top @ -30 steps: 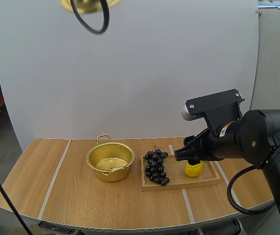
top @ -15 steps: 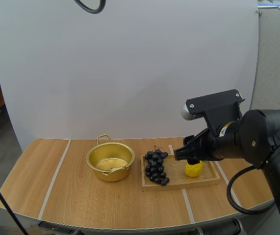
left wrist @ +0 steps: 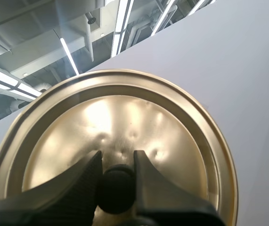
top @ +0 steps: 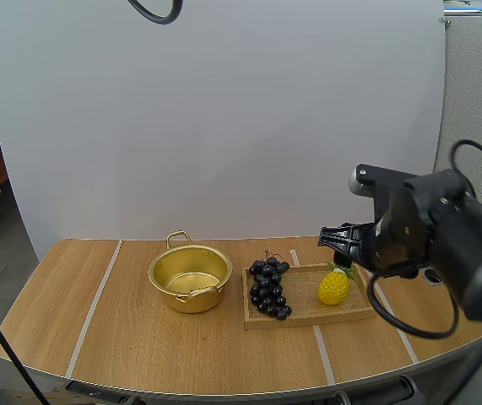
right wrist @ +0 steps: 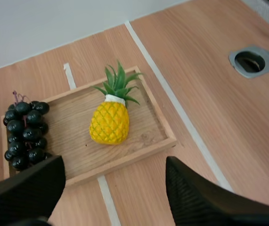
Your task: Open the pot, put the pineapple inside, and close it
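The left gripper [left wrist: 117, 162] pinches the lid [left wrist: 110, 127] by its knob [left wrist: 117, 190], off the pot [top: 192, 299], which I judge leaves it free for loading. The open pot stands left of the tray [right wrist: 160, 136]. The pineapple [right wrist: 110, 123] lies on the tray, right of the grapes [right wrist: 25, 134]. The right gripper [right wrist: 114, 165] hangs above it, tilted down, fingers spread, likely for a grasp.

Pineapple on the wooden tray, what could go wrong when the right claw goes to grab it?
The pineapple is rounded, so the open right claw might squeeze it out sideways. A finger could also catch the raised rim of the tray. The left claw pinches the lid only by its small knob, so it could slip.
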Action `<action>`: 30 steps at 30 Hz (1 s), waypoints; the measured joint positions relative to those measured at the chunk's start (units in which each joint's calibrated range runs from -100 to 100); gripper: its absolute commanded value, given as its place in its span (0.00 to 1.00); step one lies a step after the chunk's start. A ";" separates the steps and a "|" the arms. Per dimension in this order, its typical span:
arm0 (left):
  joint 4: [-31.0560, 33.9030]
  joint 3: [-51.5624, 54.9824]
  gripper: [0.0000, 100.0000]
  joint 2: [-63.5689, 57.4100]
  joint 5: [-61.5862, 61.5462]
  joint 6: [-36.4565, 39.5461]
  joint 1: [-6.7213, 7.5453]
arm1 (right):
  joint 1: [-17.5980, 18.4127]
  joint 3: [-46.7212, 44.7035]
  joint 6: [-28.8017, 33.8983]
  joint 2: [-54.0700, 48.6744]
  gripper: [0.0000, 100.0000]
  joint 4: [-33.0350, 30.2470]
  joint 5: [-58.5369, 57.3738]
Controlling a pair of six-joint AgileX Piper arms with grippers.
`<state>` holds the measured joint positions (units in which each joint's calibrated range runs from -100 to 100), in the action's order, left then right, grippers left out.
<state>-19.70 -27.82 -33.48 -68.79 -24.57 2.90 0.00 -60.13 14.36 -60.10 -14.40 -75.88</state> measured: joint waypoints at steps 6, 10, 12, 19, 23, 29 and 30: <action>0.00 0.00 0.00 0.00 0.00 0.00 0.00 | 0.00 0.00 4.72 7.72 1.00 -0.13 6.06; 0.00 0.00 0.00 0.00 0.00 0.00 0.00 | 0.00 0.00 7.63 13.86 1.00 -0.23 10.49; 0.00 0.00 0.00 0.00 0.00 0.00 0.00 | 0.00 0.05 8.29 17.11 1.00 -0.23 13.10; 0.00 0.00 0.00 0.00 0.00 0.00 0.00 | 0.00 4.81 10.50 26.96 1.00 -0.45 16.07; 0.00 0.00 0.00 0.00 0.00 0.00 0.00 | 0.00 7.68 11.99 31.15 1.00 -0.69 16.37; 0.00 0.00 0.00 0.00 0.00 0.00 0.00 | 0.00 11.61 14.17 39.09 1.00 -0.68 16.37; 0.00 0.00 0.00 0.00 0.00 0.00 0.00 | 0.00 12.15 14.24 39.80 1.00 -0.68 16.37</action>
<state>-19.70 -27.82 -33.48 -68.79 -24.57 2.90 0.00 -47.98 28.60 -20.29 -15.08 -59.51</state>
